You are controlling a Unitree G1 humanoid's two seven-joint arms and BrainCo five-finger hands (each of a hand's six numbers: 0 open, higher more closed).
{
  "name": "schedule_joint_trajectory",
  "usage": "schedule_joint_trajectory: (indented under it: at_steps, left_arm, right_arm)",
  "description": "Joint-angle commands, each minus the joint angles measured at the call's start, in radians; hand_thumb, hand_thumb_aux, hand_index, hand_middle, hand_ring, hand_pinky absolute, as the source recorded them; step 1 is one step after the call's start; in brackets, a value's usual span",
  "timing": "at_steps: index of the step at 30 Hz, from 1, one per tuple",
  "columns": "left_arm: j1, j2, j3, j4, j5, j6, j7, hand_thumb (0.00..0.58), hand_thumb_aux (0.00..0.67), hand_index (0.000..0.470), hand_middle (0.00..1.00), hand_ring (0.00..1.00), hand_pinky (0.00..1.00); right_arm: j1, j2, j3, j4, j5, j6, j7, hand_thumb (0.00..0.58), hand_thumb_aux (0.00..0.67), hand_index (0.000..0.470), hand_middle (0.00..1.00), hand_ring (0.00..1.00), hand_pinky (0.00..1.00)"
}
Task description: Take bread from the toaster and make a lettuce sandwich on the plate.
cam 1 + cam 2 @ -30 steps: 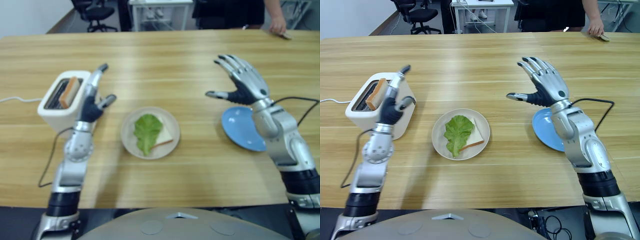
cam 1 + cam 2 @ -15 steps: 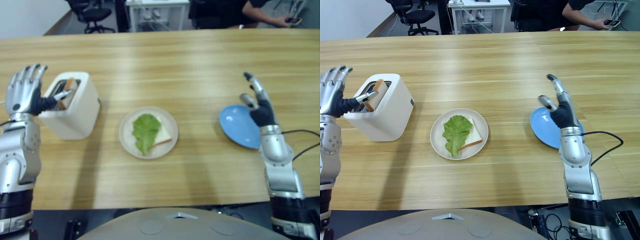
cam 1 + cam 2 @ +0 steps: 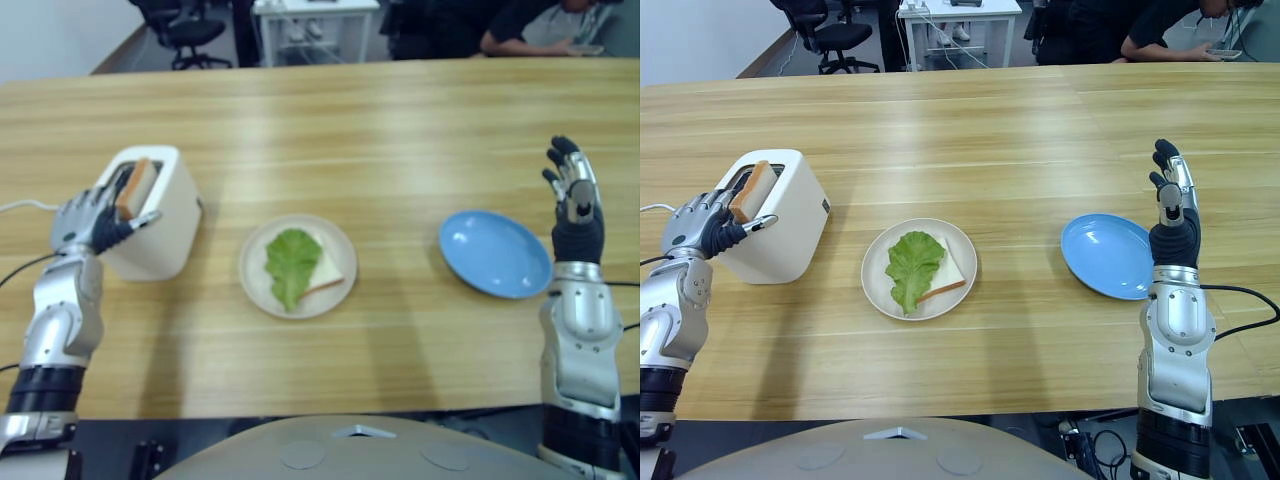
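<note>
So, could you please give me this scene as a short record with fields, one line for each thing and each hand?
toaster: white, on the left of the table
toast: standing in the toaster's slot
plate: centre, holds a bread slice with lettuce over it
blue plate: right of the plate
left hand: at the toaster's left side, close to the toast
right hand: open, upright, right of the blue plate, holding nothing

Plates [image 3: 872, 272] [image 3: 1105, 255], bread [image 3: 752, 190] [image 3: 952, 270] x2; toaster [image 3: 790, 235], lettuce [image 3: 906, 268] x1
</note>
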Motion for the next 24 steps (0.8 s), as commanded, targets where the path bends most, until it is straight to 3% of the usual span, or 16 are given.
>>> schedule_joint_trajectory:
  at_steps: [1,3,4,18,24]
  left_arm:
    - [0.007,0.0,-0.001,0.037,-0.045,0.021,0.007,0.58,0.67,0.46,0.0,0.0,0.0]
    - [0.003,-0.007,0.015,0.015,-0.073,0.015,0.03,0.58,0.67,0.46,0.84,0.84,0.84]
    - [0.002,-0.01,0.023,0.001,-0.088,0.011,0.041,0.58,0.67,0.46,1.0,1.0,1.0]
    - [0.016,-0.029,0.075,-0.117,-0.211,-0.041,0.136,0.58,0.67,0.46,1.0,1.0,1.0]
    - [0.012,-0.051,0.179,-0.261,-0.287,-0.134,0.232,0.58,0.67,0.46,1.0,1.0,1.0]
  right_arm:
    - [0.01,0.003,0.005,-0.012,-0.036,0.017,-0.007,0.0,0.0,0.0,0.0,0.0,0.0]
    - [0.016,0.003,0.009,-0.011,-0.05,0.018,-0.009,0.0,0.0,0.0,0.0,0.0,0.0]
    - [0.017,0.004,0.012,-0.009,-0.056,0.016,-0.01,0.0,0.0,0.0,0.0,0.0,0.0]
    - [0.021,0.001,0.021,0.004,-0.116,0.019,-0.011,0.0,0.0,0.0,0.0,0.0,0.0]
    - [0.026,-0.003,0.026,0.015,-0.144,0.01,-0.016,0.0,0.0,0.0,0.0,0.0,0.0]
